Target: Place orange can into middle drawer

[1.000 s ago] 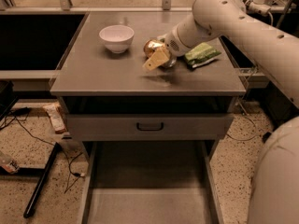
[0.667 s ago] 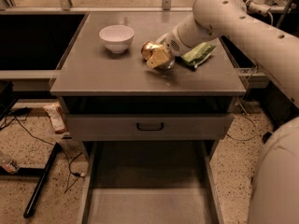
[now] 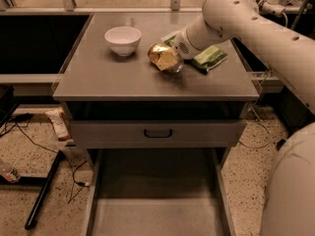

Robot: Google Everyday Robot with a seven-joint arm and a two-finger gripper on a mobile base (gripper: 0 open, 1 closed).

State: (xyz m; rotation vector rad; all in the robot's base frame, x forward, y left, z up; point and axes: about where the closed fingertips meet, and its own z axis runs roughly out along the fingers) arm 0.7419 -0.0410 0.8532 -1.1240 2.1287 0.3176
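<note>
Your gripper [image 3: 173,61] clamps the tilted orange can [image 3: 161,56] over the grey cabinet top [image 3: 113,80] (middle drawer [image 3: 157,205] open below).

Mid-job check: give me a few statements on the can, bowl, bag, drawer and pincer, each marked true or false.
1. The orange can lies in the middle drawer. False: it is up at the countertop.
2. The white bowl stands on the countertop, apart from the can. True.
3. The green snack bag lies inside the bowl. False: it lies on the countertop, beside the arm.
4. The middle drawer is pulled out, its floor bare. True.
5. The pincer is at the can. True.
</note>
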